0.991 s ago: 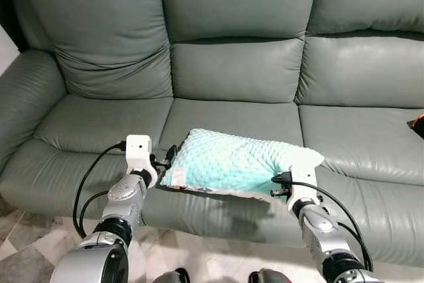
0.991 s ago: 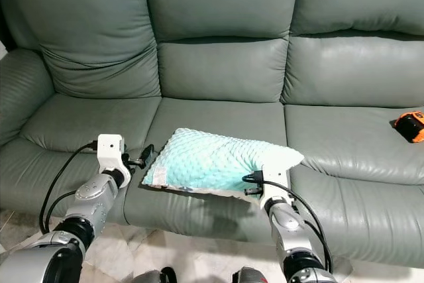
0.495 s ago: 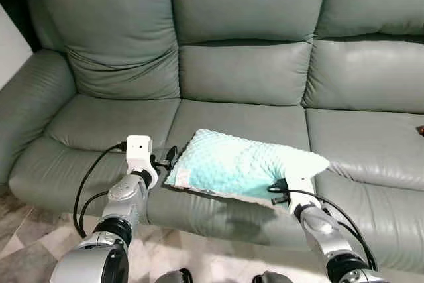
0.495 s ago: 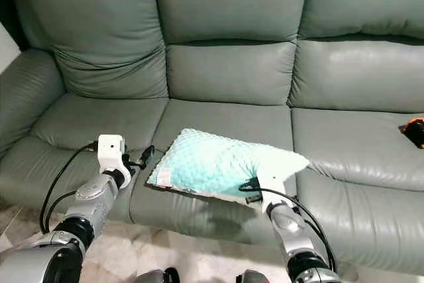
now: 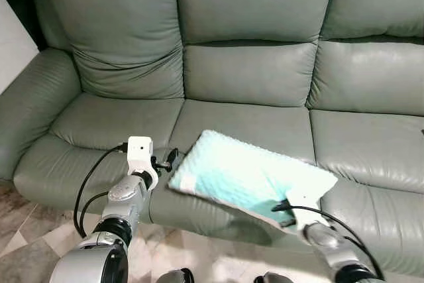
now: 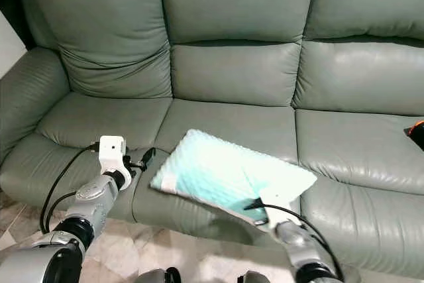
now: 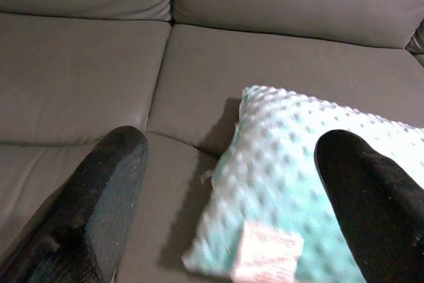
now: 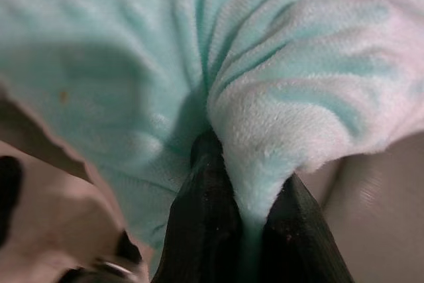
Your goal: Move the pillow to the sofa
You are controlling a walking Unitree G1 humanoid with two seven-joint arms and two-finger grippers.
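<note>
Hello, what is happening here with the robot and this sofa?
The robot is putting a mint green pillow on the grey sofa. Its right claw is shut on the pillow's near corner, over the front edge of the middle seat. The left claw is open beside the pillow's other end, not gripping.

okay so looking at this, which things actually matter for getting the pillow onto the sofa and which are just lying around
Part of the job:
- mint pillow, tilted over the sofa's front edge
- grey sofa
- right gripper, shut on the pillow's corner
- left gripper, open beside the pillow's other end

Just lying about:
- orange object on the right-hand seat, cut off by the picture's edge
</note>
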